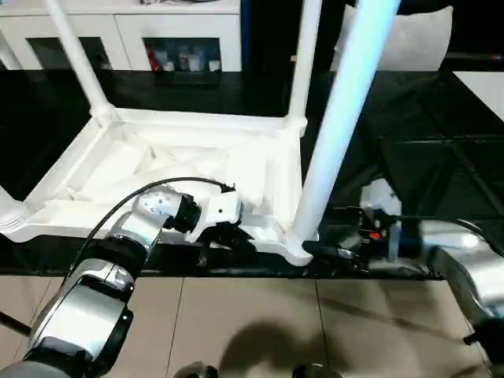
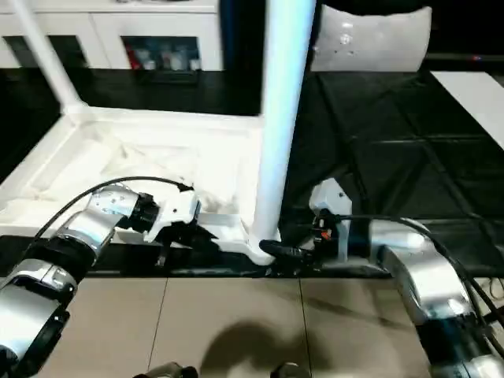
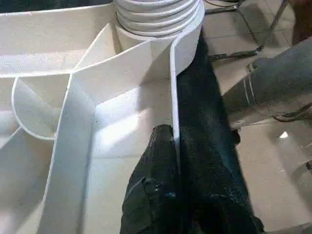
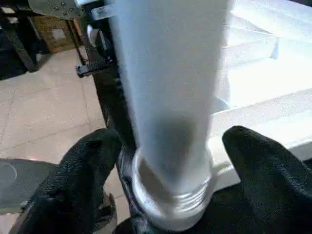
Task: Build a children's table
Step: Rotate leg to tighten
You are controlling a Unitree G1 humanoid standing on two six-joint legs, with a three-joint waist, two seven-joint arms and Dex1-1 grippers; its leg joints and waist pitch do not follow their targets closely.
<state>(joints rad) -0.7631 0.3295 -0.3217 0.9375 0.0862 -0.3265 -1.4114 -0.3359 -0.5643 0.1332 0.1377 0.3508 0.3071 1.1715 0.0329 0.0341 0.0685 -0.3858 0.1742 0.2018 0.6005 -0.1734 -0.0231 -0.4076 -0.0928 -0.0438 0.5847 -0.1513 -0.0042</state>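
On the black padded surface [image 1: 409, 126], left pincer [image 3: 178, 195] clamps the tabletop [image 1: 157, 169] rim; right pincer [image 4: 165, 180] gapes around a leg [image 1: 335, 126].

Black padded work surface [image 1: 425, 142] under assembly. White cabinet [image 1: 142, 31] behind, small items on open shelf. Beige tiled floor [image 1: 252, 315] in front.

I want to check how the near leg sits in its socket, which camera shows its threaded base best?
The right wrist view: the leg rises between the right gripper fingers, threads visible. The left wrist view shows threads at the corner; the eye views show its length.
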